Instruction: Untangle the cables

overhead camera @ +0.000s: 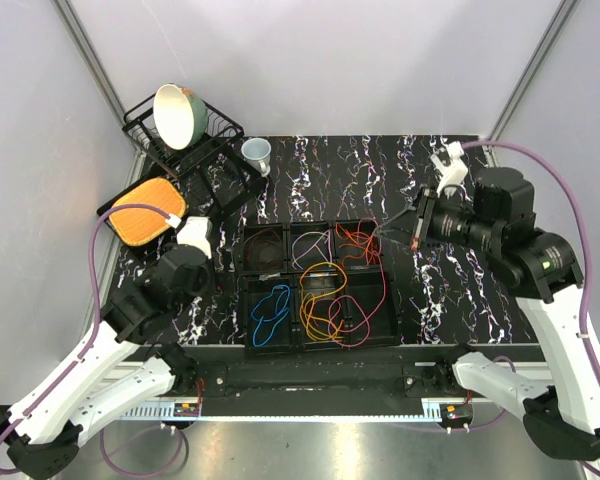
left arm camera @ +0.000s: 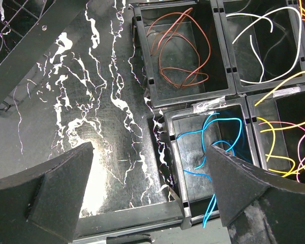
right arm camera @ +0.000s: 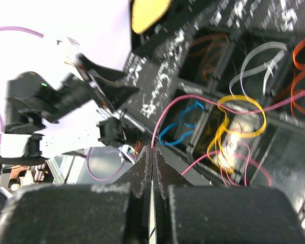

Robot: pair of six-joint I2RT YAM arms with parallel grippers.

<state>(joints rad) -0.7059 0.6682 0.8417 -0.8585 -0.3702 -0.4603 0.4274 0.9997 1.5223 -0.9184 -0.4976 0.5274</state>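
A black six-compartment tray [overhead camera: 395, 335] holds the cables: brown [left arm camera: 175, 51], white [left arm camera: 264, 46], orange [overhead camera: 358, 240], blue [left arm camera: 213, 147] and yellow [overhead camera: 320, 300]. A red cable [overhead camera: 384, 285] trails over the tray's right side and up to my right gripper [overhead camera: 382, 228]. In the right wrist view that gripper [right arm camera: 152, 152] is shut, and the red cable [right arm camera: 173, 109] comes out of its tips. My left gripper [left arm camera: 150, 188] hangs open over the table at the tray's left wall. Its right finger [left arm camera: 239, 183] is above the blue cable's compartment and it holds nothing.
At the back left stands a black dish rack [overhead camera: 215, 140] with a tilted bowl [overhead camera: 178, 115]. A small cup [overhead camera: 257, 153] is beside it. An orange pad [overhead camera: 148, 210] lies in a black holder at the left table edge.
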